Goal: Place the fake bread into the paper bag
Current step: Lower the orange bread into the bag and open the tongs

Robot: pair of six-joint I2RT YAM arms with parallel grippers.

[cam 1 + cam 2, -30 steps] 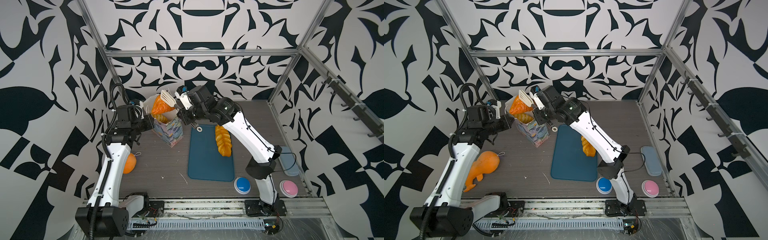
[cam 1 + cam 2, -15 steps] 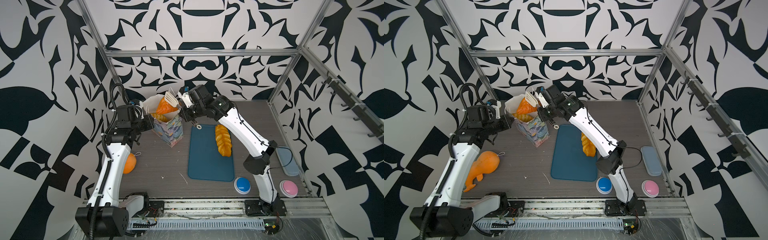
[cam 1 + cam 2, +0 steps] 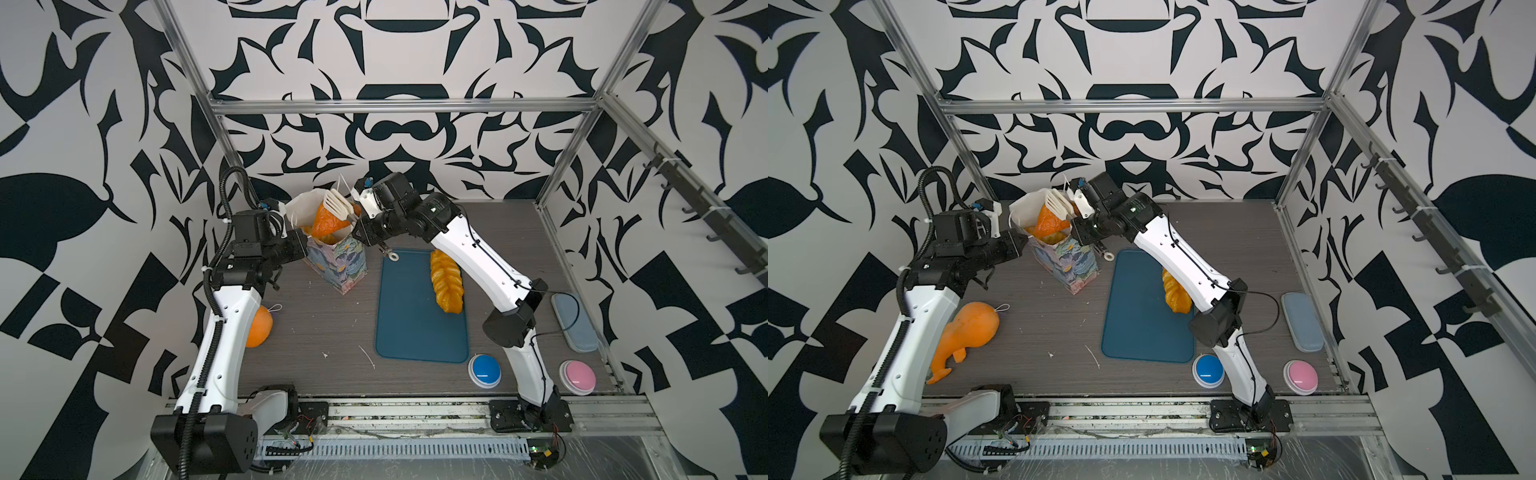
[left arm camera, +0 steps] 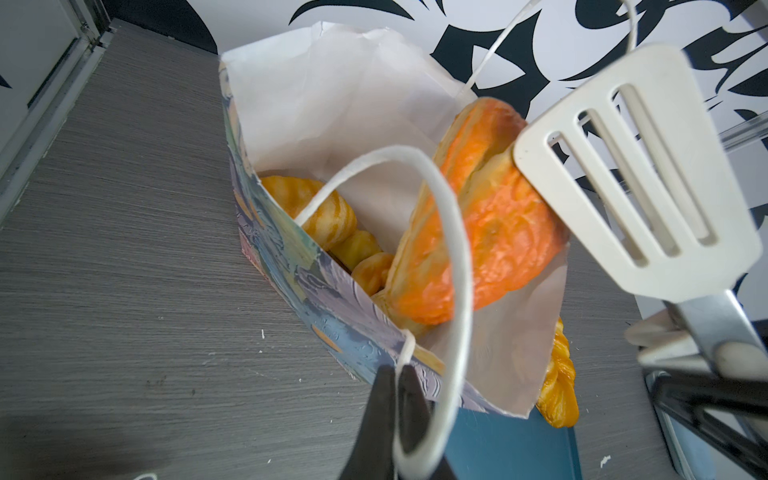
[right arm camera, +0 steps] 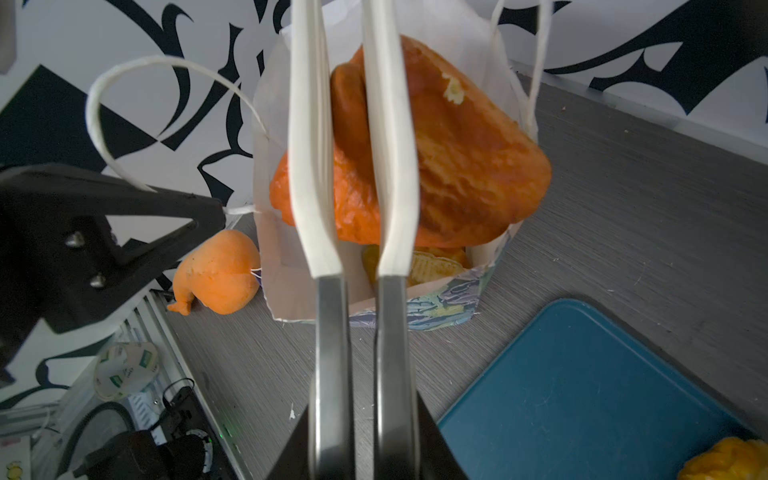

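- Grey wood-grain table (image 3: 316,332), loud black-and-white walls, and the paper bag (image 3: 336,266) stands upright near the back.
- Left gripper (image 4: 397,386) is pinched tight on the bag's string handle (image 4: 453,232), steadying the mouth, I'd say.
- Right gripper (image 5: 361,449) clamps the tongs (image 4: 636,174); their white blades straddle the triangle pastry (image 5: 457,174), perched in the bag's mouth on the golden buns (image 4: 332,216).
- Braided loaf (image 3: 445,286) waits outside on the blue mat (image 3: 415,328).
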